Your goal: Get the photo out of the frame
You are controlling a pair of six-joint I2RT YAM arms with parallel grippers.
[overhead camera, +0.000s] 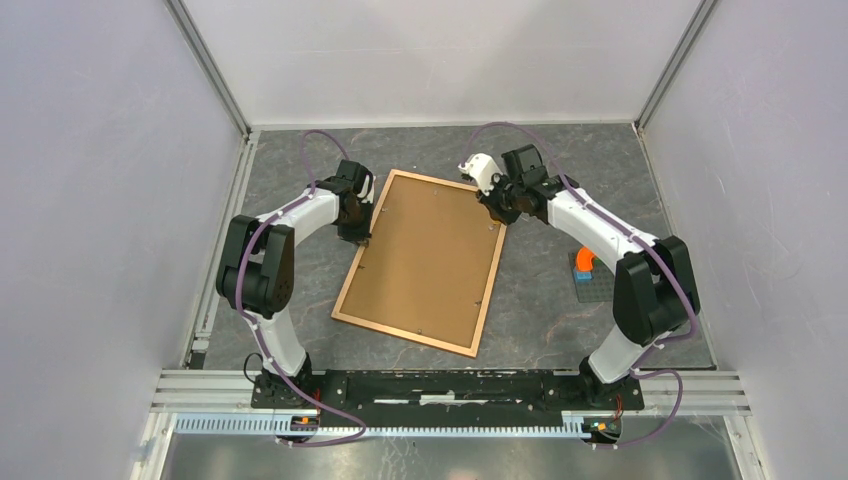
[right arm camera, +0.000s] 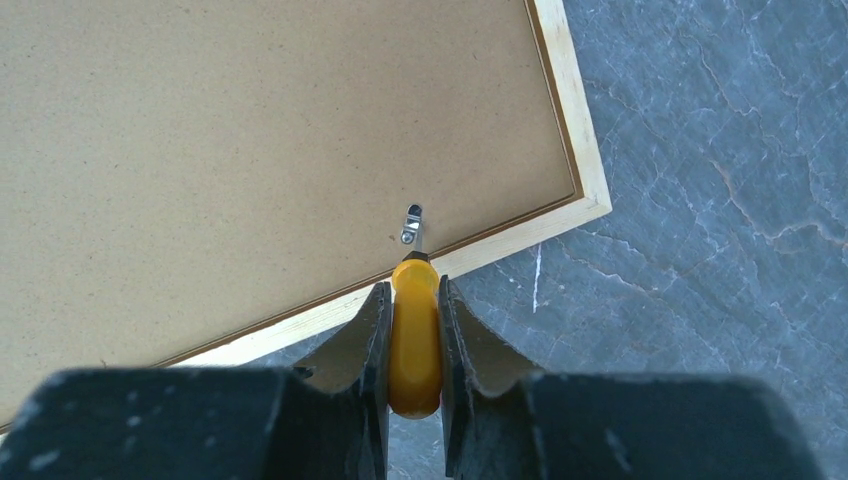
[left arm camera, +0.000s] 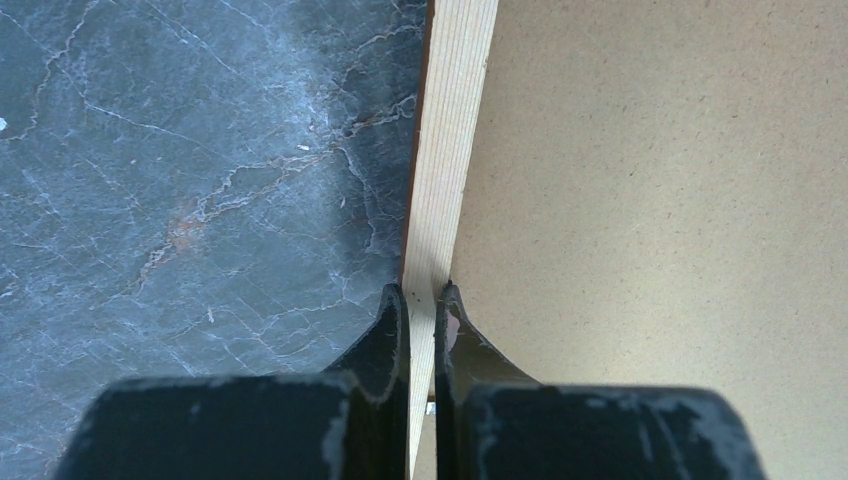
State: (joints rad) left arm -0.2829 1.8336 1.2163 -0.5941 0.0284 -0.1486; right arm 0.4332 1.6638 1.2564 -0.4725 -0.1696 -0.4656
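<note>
The large orange-brown wooden frame (overhead camera: 420,260) lay back-up on the dark marbled counter (overhead camera: 560,330), its photo hidden. The left pincer (left arm camera: 421,300) clenched its moulding. The right pincer (right arm camera: 412,300) grasped a yellow-handled screwdriver (right arm camera: 414,345), best levered gently sideways against the small metal tab (right arm camera: 411,222).

You see a dark grey marble-patterned tabletop (overhead camera: 545,330) boxed in by plain pale lilac wall panels (overhead camera: 90,200) at left, right and far sides, silver aluminium rails (overhead camera: 207,65) running up the far corners, under soft even light.
</note>
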